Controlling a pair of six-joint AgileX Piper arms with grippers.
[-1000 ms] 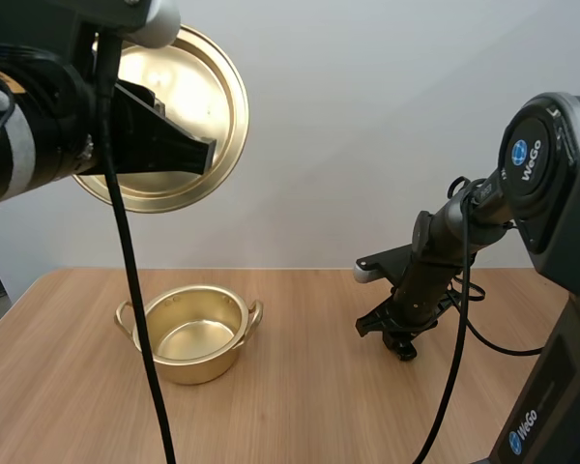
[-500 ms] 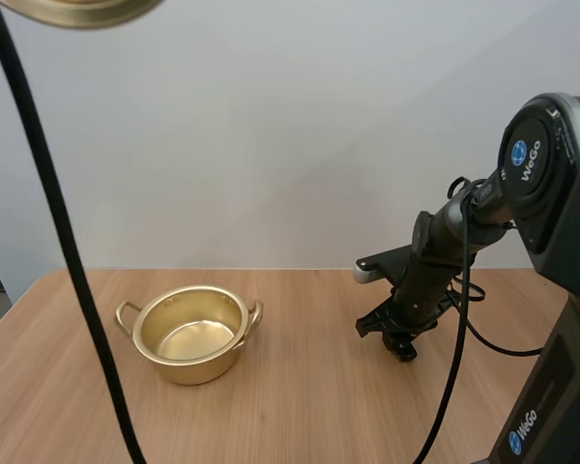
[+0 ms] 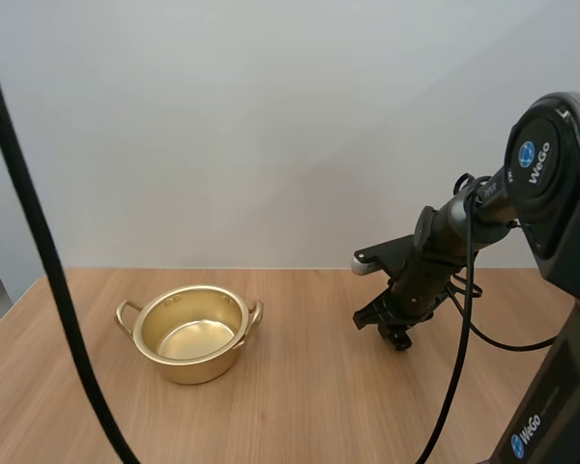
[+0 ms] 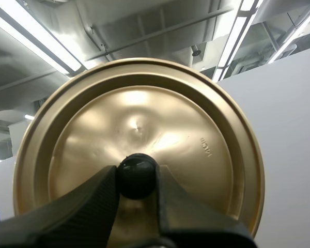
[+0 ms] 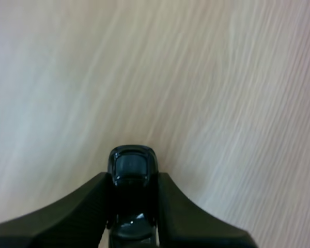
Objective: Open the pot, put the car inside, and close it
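Pot [image 3: 188, 333] is open, upright, in the left half of the wooden surface [image 3: 309, 406], closer to the far edge. It is gold with two side handles, and nothing is visible inside, just the shiny bottom.

Lid [image 4: 186, 134] is off the pot and held in the air. In the left wrist view the left jaws are pinching its black knob [image 4: 137, 175], one finger on each side. The knob side faces the camera and the lid stands roughly on edge. The stamped mark on the gold face reads "14cm".

Car [image 5: 133, 168] is small and black, pinched between the right jaws with its nose poking out past the tips, over bare wood grain. I can't tell if it touches the surface or sits just above it.

In the high view the right arm [image 3: 435, 261] reaches down into the right half of the surface, near the far edge. Its jaws are low over the wood, well apart from the pot. The car is not in the pot.
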